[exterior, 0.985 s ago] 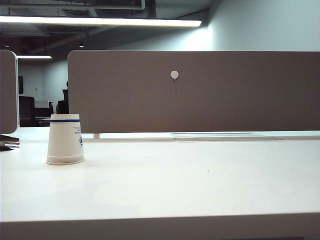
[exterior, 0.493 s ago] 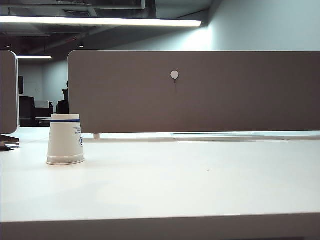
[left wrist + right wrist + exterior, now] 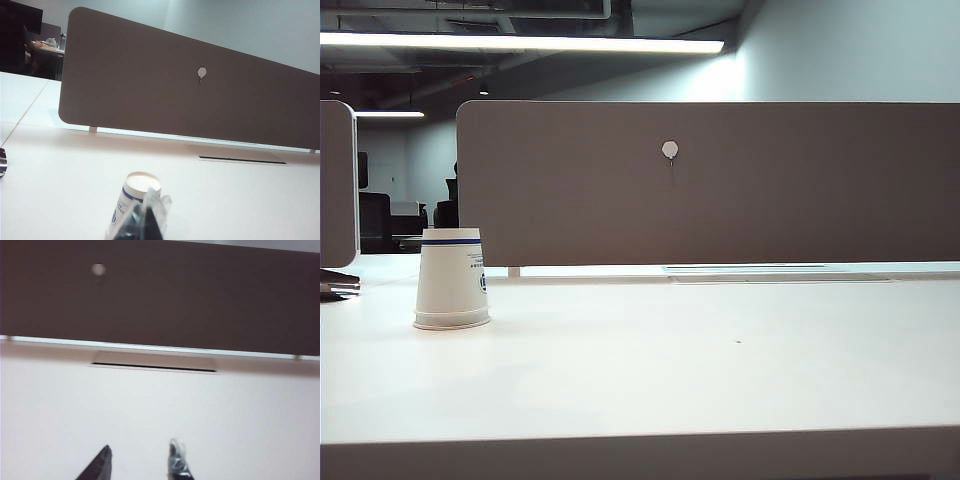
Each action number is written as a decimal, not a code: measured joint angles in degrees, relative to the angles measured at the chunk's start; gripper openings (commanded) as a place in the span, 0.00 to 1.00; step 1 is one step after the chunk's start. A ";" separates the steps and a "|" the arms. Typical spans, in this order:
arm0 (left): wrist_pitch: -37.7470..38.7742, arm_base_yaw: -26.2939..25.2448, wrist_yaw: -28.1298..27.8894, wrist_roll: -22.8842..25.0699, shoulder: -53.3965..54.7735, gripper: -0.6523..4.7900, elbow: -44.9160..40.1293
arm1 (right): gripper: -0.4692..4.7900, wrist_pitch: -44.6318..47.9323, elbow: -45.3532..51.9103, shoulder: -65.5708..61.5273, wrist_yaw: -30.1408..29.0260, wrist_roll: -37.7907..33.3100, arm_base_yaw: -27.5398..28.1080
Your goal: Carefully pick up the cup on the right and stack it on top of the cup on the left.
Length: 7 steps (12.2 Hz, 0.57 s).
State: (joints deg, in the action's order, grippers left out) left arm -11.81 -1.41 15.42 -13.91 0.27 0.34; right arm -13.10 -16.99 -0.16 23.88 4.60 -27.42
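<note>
Item: one inverted cup (image 3: 451, 279), apparently the finished stack, on the counter (image 3: 720, 370) at left; my left gripper (image 3: 145, 220) closed in front of it, my right gripper (image 3: 140, 462) parted, empty, well apart.

table (image 3: 720, 380): white | divider panel (image 3: 740, 190): grey, behind | round knob (image 3: 669, 149) on panel

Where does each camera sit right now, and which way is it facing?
Exterior view: low at the table edge, facing the partition, upside-down cup at left; no arm visible.
Left wrist view: behind the shut left pincer, facing the cup and partition.
Right wrist view: behind the open, empty right pincer, facing bare table and the cable slot.
Shared: all three show the partition's round white pin.
</note>
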 measured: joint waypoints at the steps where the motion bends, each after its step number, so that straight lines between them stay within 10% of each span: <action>1: 0.00 0.00 0.00 0.02 0.00 0.11 0.00 | 0.37 0.46 0.46 0.00 1.11 0.00 0.00; 7: 0.00 0.00 0.00 0.13 0.02 0.11 0.00 | 0.37 3.69 5.92 0.00 6.82 1.03 0.04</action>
State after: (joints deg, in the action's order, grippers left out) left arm -11.81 -1.41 15.42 -13.78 0.30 0.34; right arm -9.41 -11.07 -0.16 30.70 5.63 -27.38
